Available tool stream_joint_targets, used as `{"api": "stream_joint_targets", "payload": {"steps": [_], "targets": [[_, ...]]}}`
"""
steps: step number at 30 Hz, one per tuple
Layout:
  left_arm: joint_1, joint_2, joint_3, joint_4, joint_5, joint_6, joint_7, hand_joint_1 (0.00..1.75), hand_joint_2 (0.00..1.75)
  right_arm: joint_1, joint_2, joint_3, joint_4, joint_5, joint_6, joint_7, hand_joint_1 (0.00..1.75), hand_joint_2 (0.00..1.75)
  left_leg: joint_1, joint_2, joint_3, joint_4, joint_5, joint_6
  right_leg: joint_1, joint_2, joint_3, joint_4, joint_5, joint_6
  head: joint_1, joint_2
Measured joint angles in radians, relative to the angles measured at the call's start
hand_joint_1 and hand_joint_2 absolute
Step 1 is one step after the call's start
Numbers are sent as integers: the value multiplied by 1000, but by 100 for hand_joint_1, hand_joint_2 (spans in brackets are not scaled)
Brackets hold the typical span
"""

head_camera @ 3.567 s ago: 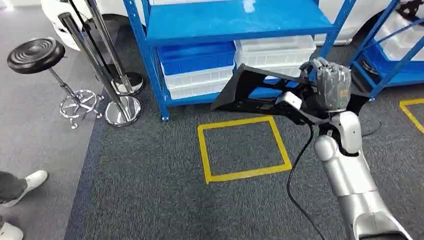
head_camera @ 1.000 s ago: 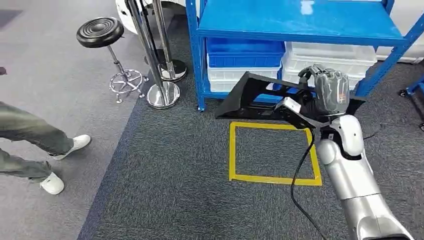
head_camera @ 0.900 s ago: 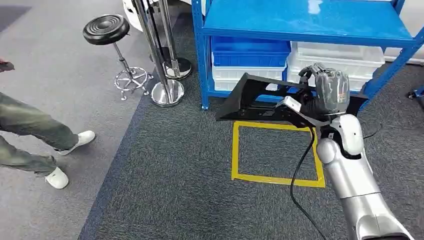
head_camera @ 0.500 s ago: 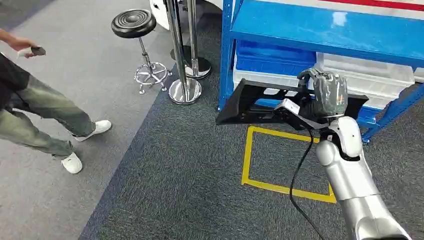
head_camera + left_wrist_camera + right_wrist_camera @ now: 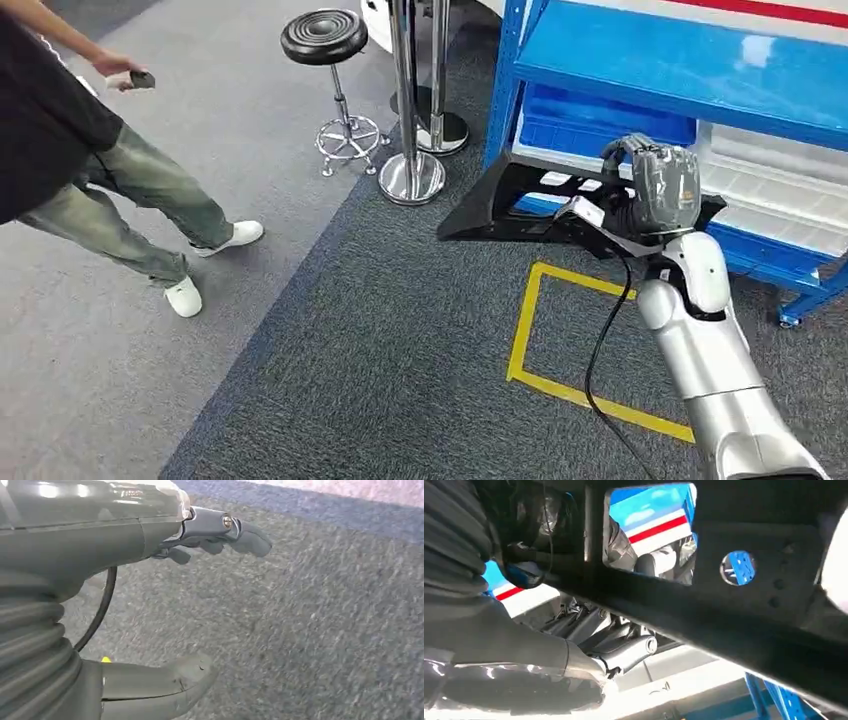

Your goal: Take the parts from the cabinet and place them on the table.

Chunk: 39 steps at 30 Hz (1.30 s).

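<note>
My right hand (image 5: pixel 660 190) grips a long black plastic part (image 5: pixel 505 205) and holds it level above the carpet, in front of the blue cabinet (image 5: pixel 690 70). In the right wrist view the black part (image 5: pixel 744 605) crosses close to the camera, with my right hand's fingers (image 5: pixel 624 647) curled around it. My left hand (image 5: pixel 165 610) hangs over grey carpet, holding nothing, its thumb and fingers (image 5: pixel 240 530) apart.
A person (image 5: pixel 80 150) in a dark top stands at the left holding a small device. A black stool (image 5: pixel 325 40) and chrome posts (image 5: pixel 410 170) stand left of the cabinet. A yellow tape square (image 5: pixel 590 340) marks the carpet. Blue and white bins (image 5: pixel 600 125) fill the bottom shelf.
The whole view has swung left: cabinet, stool and tape square have shifted right and the person has come further into view. My right hand keeps the same grip on the black part.
</note>
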Motion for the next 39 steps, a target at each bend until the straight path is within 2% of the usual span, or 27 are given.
{"api": "stream_joint_targets", "payload": {"steps": [2,3,4,5,6,8,9,12,13,14,15,18,19,20,21,23,24,25,28,30,32,33,34,35,37,38,39], "targets": [[-5,1,0,0,0,0,0,0,175,0,0,0,0,-2,-1,0,175,175,7,30,-78,156,-71,-13,0,-14,3,-2,-2,-2,0,0],[-6,1,0,0,0,0,0,0,175,2,0,0,0,-10,-2,0,175,175,10,35,-113,220,-90,-16,0,-20,3,-2,-3,-1,0,0],[-5,1,0,0,0,0,0,0,175,4,0,-1,0,-18,-3,0,175,175,14,36,-131,246,-86,-17,0,-24,4,-2,-4,-1,0,0],[-4,0,0,0,0,0,0,0,175,6,0,-1,0,-23,-5,0,175,175,15,36,-123,222,-60,-17,0,-27,6,-2,-6,0,0,0],[-3,-1,0,0,0,0,0,0,175,6,0,-2,0,-29,-5,0,175,175,15,36,-92,154,-18,-13,0,-30,9,-2,-8,1,0,0],[-5,0,0,0,0,0,0,0,175,6,1,-7,-6,-48,-3,0,175,175,8,40,6,-37,69,10,2,-34,19,-6,-11,5,0,0],[-7,4,0,0,0,0,0,0,175,6,1,-11,-8,-62,0,-2,175,175,2,49,26,-77,55,18,1,-37,23,-9,-12,8,1,0],[-7,4,0,0,0,0,0,0,175,6,2,-16,-8,-87,19,-5,175,175,-7,48,26,-84,59,27,-4,-40,29,-25,-7,27,1,0],[-7,4,0,0,2,0,0,0,175,5,2,-16,-9,-91,20,-9,175,175,-8,45,35,-98,63,35,-3,-42,37,-36,-3,35,0,0],[-6,4,0,0,3,0,0,0,175,6,2,-18,-12,-93,21,-9,175,175,9,44,56,-131,81,41,-2,-38,40,-29,-10,38,1,0],[-7,2,0,0,2,0,0,0,175,3,1,-19,-13,-95,21,-10,175,175,5,44,65,-143,86,43,1,-23,28,-2,-30,36,1,0],[-10,0,0,0,2,-2,0,0,175,5,-1,-24,-13,-101,31,-12,175,175,0,44,67,-141,84,49,6,-4,-84,212,-132,36,2,0],[-9,-3,0,0,2,-2,0,0,175,9,-1,-25,-13,-103,34,-12,175,175,-1,42,66,-138,81,49,6,-4,-113,259,-136,37,2,0],[-8,-3,0,0,2,-2,0,0,175,10,-1,-25,-13,-103,35,-12,175,175,-1,41,65,-132,77,48,6,-4,-117,253,-114,39,2,0],[-8,-4,0,0,2,-3,0,0,175,10,-1,-26,-13,-103,35,-13,175,175,1,40,65,-124,71,45,4,-4,-96,200,-72,42,2,0],[-8,-5,0,0,0,-3,0,0,175,8,-4,-26,-13,-104,35,-13,175,175,5,37,63,-98,54,33,-4,-9,-15,34,15,51,2,0],[-9,-5,0,0,0,-3,0,0,175,8,-5,-27,-13,-105,36,-13,175,175,-1,35,58,-84,45,24,-3,-12,-3,7,-1,51,2,0],[-11,-3,0,0,0,-3,0,0,175,9,-7,-27,-14,-106,37,-13,175,175,-5,34,49,-66,33,21,-2,-1,-8,6,4,32,0,0],[-7,-6,0,0,-1,-3,0,0,175,10,-8,-29,-14,-106,39,-14,175,175,-2,34,41,-66,32,18,2,0,-15,15,1,14,1,0],[-8,-6,0,0,-2,-3,0,0,175,10,-9,-29,-16,-106,39,-16,175,175,3,36,30,-26,0,5,0,1,-14,14,4,3,0,0],[-10,-6,0,0,-2,-3,0,0,175,10,-9,-29,-16,-106,39,-17,175,175,6,36,-35,118,-81,-6,-1,1,-13,11,5,0,0,0],[-11,-6,0,0,-2,-3,0,0,175,11,-9,-29,-16,-106,40,-17,175,175,7,37,-72,194,-112,-8,0,1,-14,11,5,-1,0,0],[-10,-6,0,0,-2,-3,0,0,175,12,-9,-29,-16,-106,40,-17,175,175,7,37,-98,244,-123,-6,1,1,-14,11,4,-1,0,0],[-8,-7,0,0,-3,-3,0,0,175,12,-9,-29,-16,-106,40,-18,175,175,6,37,-102,247,-109,-1,4,3,-13,11,4,-2,0,0],[-9,-8,0,0,-3,-4,0,0,175,11,-9,-29,-17,-106,40,-18,175,175,1,35,-45,117,-28,22,14,8,-11,9,3,-3,0,0],[-10,-8,0,0,-3,-3,0,0,175,10,-9,-29,-18,-106,40,-18,175,175,-6,32,0,24,15,42,20,11,-7,5,3,-3,0,0],[-10,0,0,-1,-4,-3,0,0,175,11,-8,-29,-19,-106,40,-18,175,175,-23,19,40,-58,40,76,10,11,-2,-2,5,-5,1,0]]}}
